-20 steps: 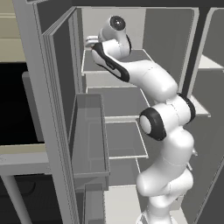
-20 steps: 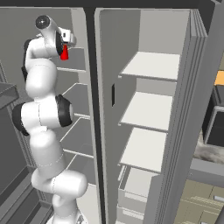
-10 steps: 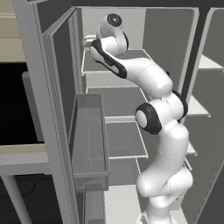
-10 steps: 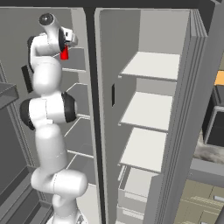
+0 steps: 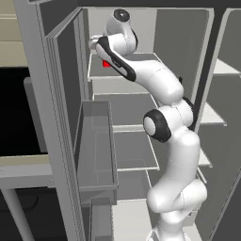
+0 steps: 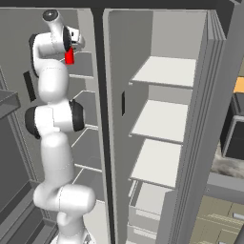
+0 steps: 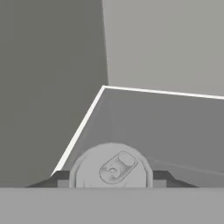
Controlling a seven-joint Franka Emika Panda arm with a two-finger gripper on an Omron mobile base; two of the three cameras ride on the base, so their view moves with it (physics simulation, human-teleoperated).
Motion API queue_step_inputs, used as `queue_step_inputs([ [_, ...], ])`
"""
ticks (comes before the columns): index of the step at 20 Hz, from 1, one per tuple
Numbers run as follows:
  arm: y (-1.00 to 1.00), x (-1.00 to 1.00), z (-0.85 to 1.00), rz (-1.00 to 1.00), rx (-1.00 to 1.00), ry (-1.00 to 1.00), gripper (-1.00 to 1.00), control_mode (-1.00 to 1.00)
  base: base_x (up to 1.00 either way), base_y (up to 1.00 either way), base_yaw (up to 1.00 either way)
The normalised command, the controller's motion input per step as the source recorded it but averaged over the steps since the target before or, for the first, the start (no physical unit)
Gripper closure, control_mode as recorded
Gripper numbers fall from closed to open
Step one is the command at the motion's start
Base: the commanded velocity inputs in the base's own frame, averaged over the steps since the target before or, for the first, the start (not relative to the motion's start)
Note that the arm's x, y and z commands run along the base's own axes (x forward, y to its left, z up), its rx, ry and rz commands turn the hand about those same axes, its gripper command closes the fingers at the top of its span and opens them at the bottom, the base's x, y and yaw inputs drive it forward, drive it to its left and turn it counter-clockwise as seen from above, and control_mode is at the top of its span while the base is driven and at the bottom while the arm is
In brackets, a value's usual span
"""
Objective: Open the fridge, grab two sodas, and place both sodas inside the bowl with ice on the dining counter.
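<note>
One red soda can is clamped between the fingers of the gripper on an upper shelf inside the open fridge.

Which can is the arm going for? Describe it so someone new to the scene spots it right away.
Start at the open grey fridge and go to its left compartment, top shelf, where the white arm reaches in. Under the hand stands the red soda can, upright, with the fingers on either side of its silver pull-tab top. It is the one bright red spot among the grey shelves.
</note>
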Motion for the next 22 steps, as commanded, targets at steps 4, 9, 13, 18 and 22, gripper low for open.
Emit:
queue_step_inputs([
  [4, 0.00, -0.49, -0.17, 0.00, 0.00, -0.01, 1.00, -1.00, 0.00, 0.00, 0.00],
  [9, -0.02, -0.78, 0.00, 0.02, 0.00, -0.03, 1.00, -1.00, 0.00, 0.00, 0.00],
  [13, -0.18, -1.00, -0.06, 0.05, 0.00, -0.28, 1.00, -1.00, 0.00, 0.00, 0.00],
  [18, -0.07, -1.00, -0.10, 0.01, 0.01, -0.37, 1.00, -1.00, 0.00, 0.00, 0.00],
  [22, -0.09, -1.00, 0.09, 0.00, 0.05, -0.19, 1.00, -1.00, 0.00, 0.00, 0.00],
])
